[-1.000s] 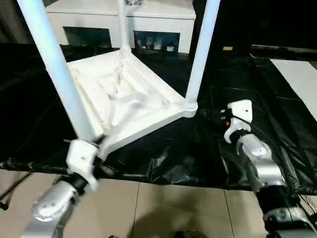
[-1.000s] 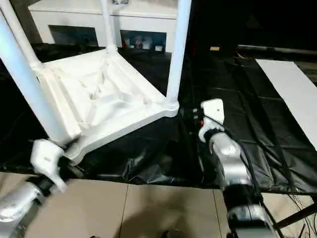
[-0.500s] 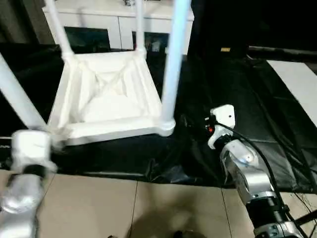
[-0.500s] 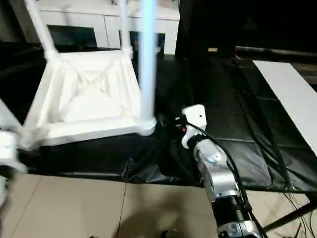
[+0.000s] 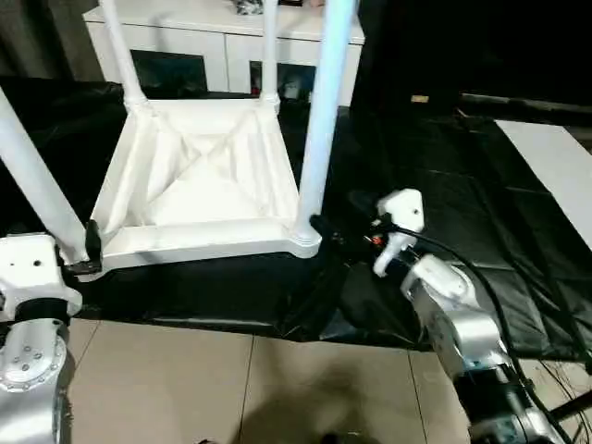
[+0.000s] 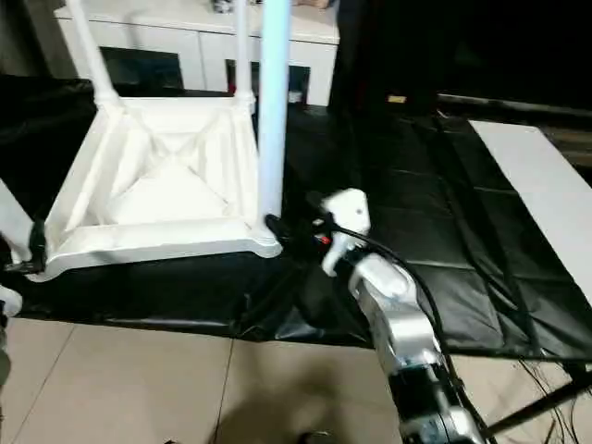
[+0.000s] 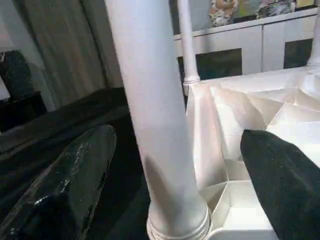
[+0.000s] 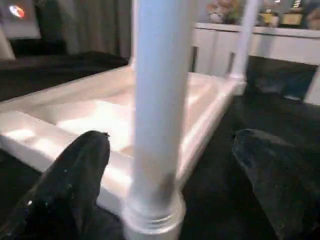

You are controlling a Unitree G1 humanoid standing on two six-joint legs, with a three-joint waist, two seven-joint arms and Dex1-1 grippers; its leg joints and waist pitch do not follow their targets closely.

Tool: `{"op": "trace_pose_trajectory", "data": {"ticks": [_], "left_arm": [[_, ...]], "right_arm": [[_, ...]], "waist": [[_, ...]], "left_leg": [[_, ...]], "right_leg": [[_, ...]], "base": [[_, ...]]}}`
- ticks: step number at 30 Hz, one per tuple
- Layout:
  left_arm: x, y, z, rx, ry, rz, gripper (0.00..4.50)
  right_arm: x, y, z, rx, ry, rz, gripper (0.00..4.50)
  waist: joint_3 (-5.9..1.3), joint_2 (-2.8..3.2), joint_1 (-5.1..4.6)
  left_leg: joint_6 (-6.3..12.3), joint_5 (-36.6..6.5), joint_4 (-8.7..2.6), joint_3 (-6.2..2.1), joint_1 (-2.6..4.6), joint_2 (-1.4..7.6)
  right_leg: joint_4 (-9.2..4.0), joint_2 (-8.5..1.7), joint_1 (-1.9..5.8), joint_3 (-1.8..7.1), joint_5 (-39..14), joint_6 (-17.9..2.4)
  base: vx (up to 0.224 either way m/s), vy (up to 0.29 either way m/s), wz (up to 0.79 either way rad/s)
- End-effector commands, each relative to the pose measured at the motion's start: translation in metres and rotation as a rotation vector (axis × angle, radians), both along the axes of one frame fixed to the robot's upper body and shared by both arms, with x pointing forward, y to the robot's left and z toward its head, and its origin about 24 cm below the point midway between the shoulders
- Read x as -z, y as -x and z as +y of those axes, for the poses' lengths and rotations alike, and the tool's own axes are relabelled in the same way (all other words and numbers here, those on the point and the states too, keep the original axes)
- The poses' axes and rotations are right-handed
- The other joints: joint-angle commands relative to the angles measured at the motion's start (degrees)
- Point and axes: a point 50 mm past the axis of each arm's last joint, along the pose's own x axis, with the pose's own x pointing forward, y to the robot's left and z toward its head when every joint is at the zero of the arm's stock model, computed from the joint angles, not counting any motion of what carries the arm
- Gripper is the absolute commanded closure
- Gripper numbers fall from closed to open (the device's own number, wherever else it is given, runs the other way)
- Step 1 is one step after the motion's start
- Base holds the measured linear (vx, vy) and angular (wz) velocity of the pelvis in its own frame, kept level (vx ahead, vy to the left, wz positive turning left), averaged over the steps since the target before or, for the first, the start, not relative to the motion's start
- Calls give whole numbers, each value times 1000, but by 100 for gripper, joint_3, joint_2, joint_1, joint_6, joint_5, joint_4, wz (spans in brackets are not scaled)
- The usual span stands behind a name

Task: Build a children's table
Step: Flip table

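- Left gripper (image 7: pixel 170 165) stands wide, and the near-left leg (image 7: pixel 150 115) rises between its fingers (image 7: pixel 70 180) with a gap on each side.
- Right gripper (image 8: pixel 170 175) straddles the near-right leg (image 8: pixel 157 100) the same way, not touching.
- Four upright legs fence the table top (image 5: pixel 199 176); open ribbed space lies between them.
- White cabinet (image 5: pixel 213 37) blocks the far side.
- Black sheet (image 5: pixel 462 157) to the right lies open.
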Motion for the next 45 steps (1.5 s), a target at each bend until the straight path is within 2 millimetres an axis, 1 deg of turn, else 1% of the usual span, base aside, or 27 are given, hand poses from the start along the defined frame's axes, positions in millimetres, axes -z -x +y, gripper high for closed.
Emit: {"op": "trace_pose_trajectory", "data": {"ticks": [1, 2, 3, 4, 5, 6, 7, 8, 9, 10, 11, 12, 13, 14, 15, 16, 17, 18, 19, 23, 26, 27, 30, 31, 34, 37, 45], "left_arm": [[0, -3, 12, -78, -3, 24, 0], [0, -3, 12, -78, -3, 24, 0], [-2, -4, 19, -129, -9, 27, 0], [-4, -6, 20, -129, -7, 24, 0], [-5, -7, 20, -126, -5, 20, 0], [-7, -9, 20, -112, 1, 14, 0], [-10, -11, 17, -88, 8, 4, 0], [-12, -12, 15, -61, 14, -3, 0], [-13, -13, 13, -45, 13, -6, 0], [-14, -13, 11, -37, 8, -9, 0], [-16, -13, 6, 3, 20, -26, 0], [-16, -13, 1, 32, 20, -31, 0], [-16, -12, -4, 55, 18, -34, 0], [-16, -12, -6, 67, 16, -34, 0], [-15, -11, -9, 80, 20, -33, 0], [-14, -10, -12, 86, 14, -30, 0], [-13, -10, -14, 89, 9, -28, 0], [-12, -10, -19, 105, 23, -26, 0], [-11, -9, -24, 127, 36, -22, 0], [-12, -11, -27, 134, 17, -20, 0], [-15, -16, -23, 105, -1, -16, 0], [-16, -19, -22, 101, -5, -11, 0], [-20, -23, -21, 97, -6, -8, 0], [-20, -24, -20, 85, -10, 3, 0], [-20, -25, -18, 70, -7, 16, 0], [-21, -27, -16, 60, -2, 24, 0], [-22, -30, -10, 34, 7, 40, 0]], "right_arm": [[-2, -14, 6, 54, 26, 5, 14], [-2, -14, 6, 54, 26, 5, 14], [-1, -25, 9, 107, 37, 33, 14], [0, -29, 11, 118, 26, 54, 14], [0, -31, 13, 122, 18, 67, 14], [0, -34, 15, 123, 7, 79, 14], [0, -36, 18, 120, -12, 91, 14], [0, -38, 21, 115, -32, 104, 14], [0, -40, 23, 114, -49, 117, 14], [-1, -42, 26, 121, -62, 126, 14], [-1, -45, 28, 132, -72, 135, 14], [-2, -48, 30, 143, -75, 137, 14], [-4, -50, 32, 151, -79, 137, 14], [-4, -52, 33, 155, -80, 136, 14], [-5, -53, 34, 156, -86, 139, 14], [-6, -53, 36, 151, -92, 138, 14], [-7, -54, 37, 147, -96, 137, 14], [-8, -54, 39, 136, -107, 136, 14], [-9, -54, 42, 121, -121, 134, 14], [-9, -57, 44, 147, -122, 130, 14], [-11, -59, 46, 168, -121, 126, 14], [-12, -60, 45, 180, -118, 128, 14], [-12, -64, 42, 249, -101, 148, 14], [-11, -66, 39, 285, -121, 169, 14], [-11, -66, 37, 300, -147, 185, 14], [-10, -66, 37, 278, -159, 186, 47], [-9, -66, 31, 277, -190, 194, 114]], "waist": [[-229, 112, -48], [-229, 112, -48], [-217, 117, -81], [-208, 156, -122], [-199, 217, -134], [-165, 277, -93], [-113, 320, -16], [-17, 385, 169], [-46, 343, 626], [-212, -210, 390], [-149, -190, 445], [-264, -110, 597], [-284, 6, 666], [-313, 53, 661], [-375, 188, 619], [-313, 159, 583], [-289, 157, 561], [-293, 164, 555], [-269, 133, 517], [-244, 141, 451], [-246, 132, 400], [-256, 149, 404], [-266, 163, 407], [-278, 144, 399], [-289, 147, 397], [-299, 153, 410], [-286, 170, 410]], "left_leg": [[23, -3305, -481, -32, 171, -20], [23, -3305, -481, -32, 171, -20], [36, -3428, -470, -43, 200, -22], [45, -3583, -483, -78, 229, -5], [51, -3785, -572, -134, 195, 61], [43, -4054, -678, -162, 200, 131], [68, -4672, -1042, -186, -8, 387], [26, -5065, -1340, -83, -313, 494], [236, -4960, -1328, 310, -312, 477], [-46, -3428, -247, 227, 334, 80], [51, -1443, 548, 9, 313, -23], [-14, -762, 52, -133, -113, 40], [-124, -706, -140, -99, 21, 92], [-165, -904, -202, -38, 162, 102], [-173, -851, -247, 34, 243, 107], [-143, -1363, -307, 97, 179, 122], [-184, -1792, -361, 71, 99, 115], [-206, -1897, -376, 60, 78, 117], [-242, -2106, -416, 51, 68, 133], [-283, -2341, -452, 36, 91, 118], [-266, -2229, -448, 39, 74, 111], [-254, -2193, -436, 47, 103, 108], [-249, -1974, -423, 59, 84, 98], [-245, -1818, -422, 66, 60, 98], [-211, -1693, -407, 75, 60, 100], [-170, -1554, -406, 78, 55, 102], [-167, -1663, -415, 83, 83, 112]], "right_leg": [[-599, -196, 138, -41, -3500, -294], [-599, -196, 138, -41, -3500, -294], [-649, -187, 141, -112, -3594, -255], [-678, -186, 182, -221, -3604, -224], [-654, -183, 309, -304, -3344, -213], [-598, -151, 351, -343, -3129, -260], [94, -125, 663, -357, -2037, -483], [718, -99, 840, -358, -1568, -542], [1096, -59, 679, -133, -1538, -400], [122, -341, 88, 343, -4562, 243], [-656, -985, -176, 698, -6686, 203], [-230, -822, 385, 636, -5171, 11], [-123, -623, 298, 523, -4086, -161], [-13, -417, 144, 408, -3021, -368], [144, -217, 129, 297, -1046, -926], [90, -161, 147, 258, -763, -1214], [81, -196, 231, 248, -1076, -1263], [71, -219, 260, 245, -1235, -1232], [-9, -236, 268, 237, -1619, -1086], [-92, -263, 258, 242, -2086, -941], [-102, -264, 268, 248, -2004, -940], [-101, -260, 254, 252, -1945, -945], [-69, -261, 276, 258, -1678, -1002], [-41, -257, 308, 253, -1480, -1026], [-24, -249, 311, 253, -1268, -1071], [-1, -244, 331, 246, -1028, -1133], [-20, -253, 325, 245, -1136, -1179]], "base": [[0, 0, 0], [0, 0, 0], [0, 0, 0], [-51, 4, -12], [-51, 4, -12], [0, 0, 0], [-89, -66, -3], [-89, -66, -3], [-48, -126, 10], [61, -126, 4], [61, -126, 4], [107, -73, -22], [0, 0, 0], [0, 0, 0], [-59, -52, 29], [0, 0, 0], [0, 0, 0], [0, 0, 0], [0, 0, 0], [0, 0, 0], [0, 0, 0], [0, 0, 0], [0, 0, 0], [0, 0, 0], [0, 0, 0], [0, 0, 0], [0, 0, 0]]}}
